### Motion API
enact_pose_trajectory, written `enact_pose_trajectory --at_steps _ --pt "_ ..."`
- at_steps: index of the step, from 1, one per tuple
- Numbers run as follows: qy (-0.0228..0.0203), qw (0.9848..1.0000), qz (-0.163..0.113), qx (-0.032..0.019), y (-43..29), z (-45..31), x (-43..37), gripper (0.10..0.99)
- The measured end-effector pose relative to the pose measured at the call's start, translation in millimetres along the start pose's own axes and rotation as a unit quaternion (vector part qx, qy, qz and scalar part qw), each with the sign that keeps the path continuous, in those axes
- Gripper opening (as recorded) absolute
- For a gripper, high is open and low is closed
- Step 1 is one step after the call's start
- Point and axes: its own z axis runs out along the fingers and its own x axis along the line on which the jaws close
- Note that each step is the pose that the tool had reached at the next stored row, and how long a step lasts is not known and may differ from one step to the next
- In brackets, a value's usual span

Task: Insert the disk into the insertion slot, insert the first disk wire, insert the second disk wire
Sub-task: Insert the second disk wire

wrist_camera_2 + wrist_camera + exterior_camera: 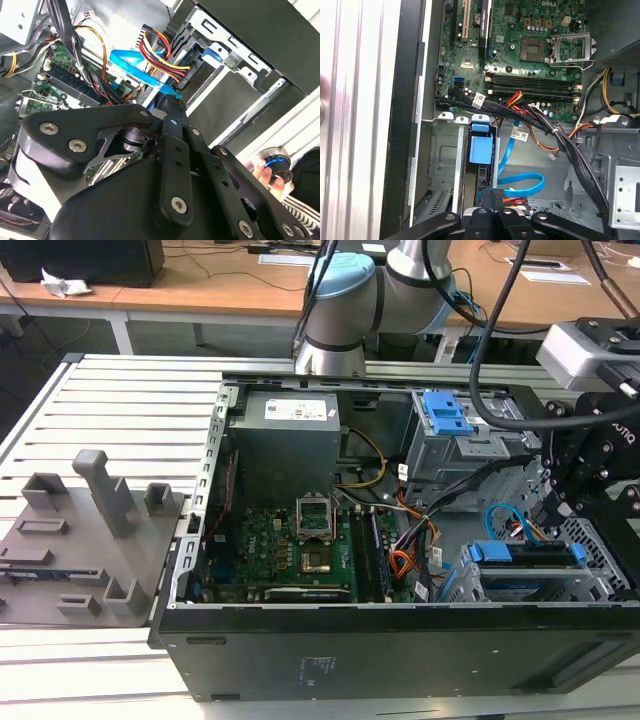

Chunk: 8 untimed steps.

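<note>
The disk (pixel 525 556) sits in its blue carrier (pixel 481 147) inside the insertion slot (pixel 600 560), the perforated silver cage at the exterior view's lower right. The first disk wire (pixel 160 50), a red, yellow and black bundle, runs down to the disk's rear edge, and its red strands (pixel 514 201) lie beside my fingers. The second disk wire (pixel 132 60), a flat light-blue cable, loops (pixel 522 181) and ends at my fingertips. My gripper (pixel 170 102) is shut at the disk's rear, empty, near that cable's end. The plug itself is hidden behind the fingers.
A grey cage with a blue latch (pixel 445 415) stands behind the slot. The motherboard (pixel 290 535) and power supply (pixel 285 440) fill the case's left half. A thick black cable bundle (pixel 560 140) crosses nearby. A grey fixture block (pixel 90 540) lies outside. A hand (pixel 262 172) holds a round knob.
</note>
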Motion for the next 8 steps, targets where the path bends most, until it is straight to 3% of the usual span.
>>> enact_pose_trajectory --at_steps 3,5,8 --pt "0.0002 1.0000 0.000 -0.0001 1.7 -0.1 0.0 0.106" --pt "0.0001 1.0000 0.000 0.0000 12.1 0.7 -0.6 0.106" --pt "0.0001 1.0000 0.000 0.0000 14.7 0.9 -0.6 0.106"
